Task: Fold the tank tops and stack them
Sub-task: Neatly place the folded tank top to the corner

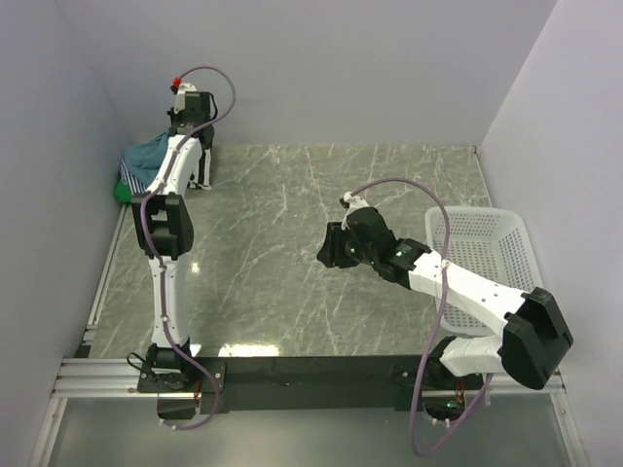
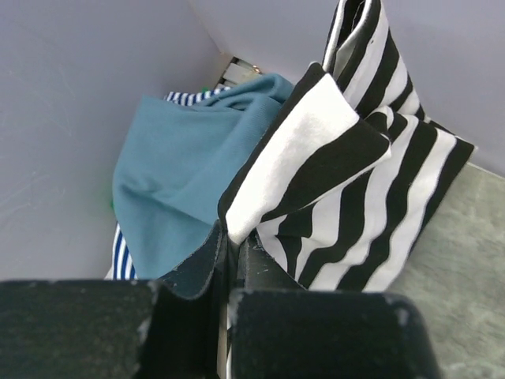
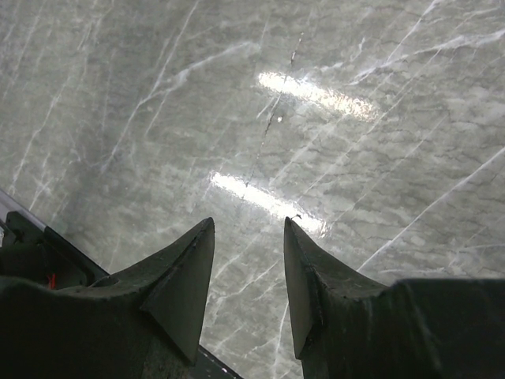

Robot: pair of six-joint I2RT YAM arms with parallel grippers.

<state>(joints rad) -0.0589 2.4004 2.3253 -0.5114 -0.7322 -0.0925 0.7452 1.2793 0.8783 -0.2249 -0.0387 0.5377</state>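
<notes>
Gripping: a fold of the black-and-white top (image 2: 371, 197) is pinched between the shut jaws of the left gripper (image 2: 233, 246).
Left gripper: seen at the far left corner of the table (image 1: 292, 195), well apart from the basket (image 1: 496, 243).
Black-and-white top: draped from the jaws down to the table, touching the teal top (image 2: 181, 181).
Pile: the teal top is bunched against the left wall, across the table from the basket; a blue-striped top (image 2: 122, 257) is partly covered by it; a green top (image 1: 122, 192) shows at its near edge.
Right gripper (image 3: 248, 237): jaws are held apart, nothing between them, above bare table just left of the basket.
Basket: white lattice, set at the table's right edge.
</notes>
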